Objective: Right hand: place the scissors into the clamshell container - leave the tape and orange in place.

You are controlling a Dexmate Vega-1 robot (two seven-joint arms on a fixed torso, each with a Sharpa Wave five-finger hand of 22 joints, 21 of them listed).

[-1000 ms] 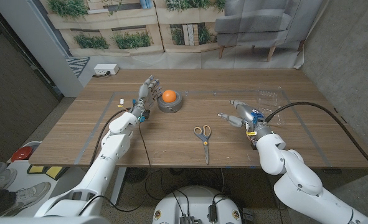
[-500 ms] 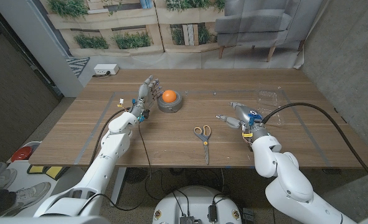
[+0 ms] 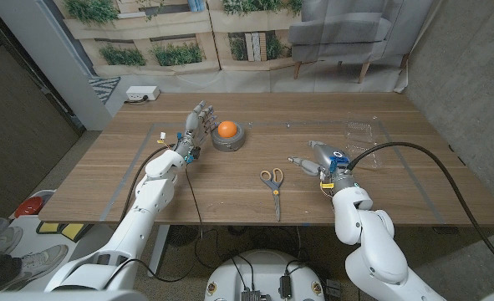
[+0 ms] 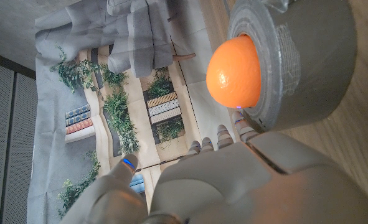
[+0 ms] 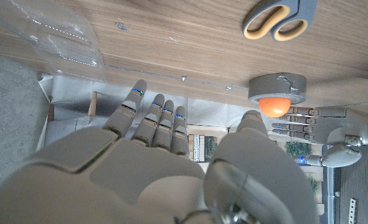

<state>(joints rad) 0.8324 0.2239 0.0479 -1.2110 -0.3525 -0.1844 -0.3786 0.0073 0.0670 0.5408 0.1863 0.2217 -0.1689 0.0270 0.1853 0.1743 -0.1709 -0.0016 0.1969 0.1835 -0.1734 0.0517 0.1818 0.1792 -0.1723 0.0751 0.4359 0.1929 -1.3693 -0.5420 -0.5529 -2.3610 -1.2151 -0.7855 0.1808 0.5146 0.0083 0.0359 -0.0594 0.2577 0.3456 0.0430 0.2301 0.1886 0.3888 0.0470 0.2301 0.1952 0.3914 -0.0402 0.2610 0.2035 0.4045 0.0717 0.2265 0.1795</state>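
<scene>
Across the wooden table, the biggest things in view are the robot's two arms, which enter from the near corners in the head view. On the far right part of the tabletop lies the clear clamshell container, its transparent plastic hard to make out against the wood; a corner of it also shows in the right wrist view. The left hand hovers edge-down above the table just beside the tape, fingers straight and spread, holding nothing; whether it touches the roll cannot be told. That grey roll lies flat toward the far middle of the table, and the orange sits in its centre hole, plainly seen in the left wrist view bulging out of the roll. The right hand hovers or rests low over the wood between the clamshell container and the scissors, its fingers extended toward the robot's left and apart, empty. In the right wrist view its fingers are spread with nothing between them. The scissors lie flat on the bare wood near the table's middle, grey-and-yellow handles toward the far side and blades pointing at the near edge, apart from the right hand and well apart from the clamshell container.
</scene>
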